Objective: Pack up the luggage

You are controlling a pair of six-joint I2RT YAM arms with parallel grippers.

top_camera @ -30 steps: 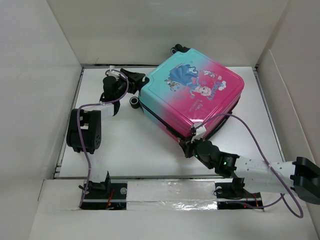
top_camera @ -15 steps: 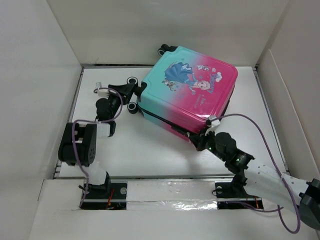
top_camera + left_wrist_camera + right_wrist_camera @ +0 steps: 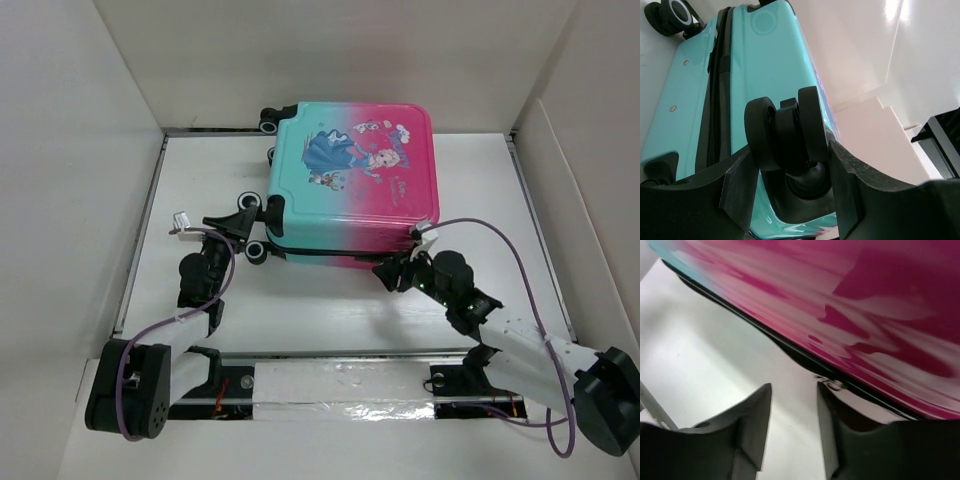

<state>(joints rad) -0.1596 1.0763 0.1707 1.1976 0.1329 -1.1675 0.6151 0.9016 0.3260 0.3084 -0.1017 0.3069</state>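
positioning looks like the step in hand: pink-to-teal hard-shell child's luggage [image 3: 350, 180] lies flat, far-middle on the white table [image 3: 300, 300]. left gripper [image 3: 790, 152] clamps a black caster wheel [image 3: 785, 130]; right gripper [image 3: 794, 395] stands parted, empty, beside the black zip seam [image 3: 790, 347]. the shell is closed and its contents are hidden, so the next move probably needs the zipper found.

The luggage [image 3: 350, 180] has swung counterclockwise in the top view; my right gripper [image 3: 792, 405], previously closed, now stands open.
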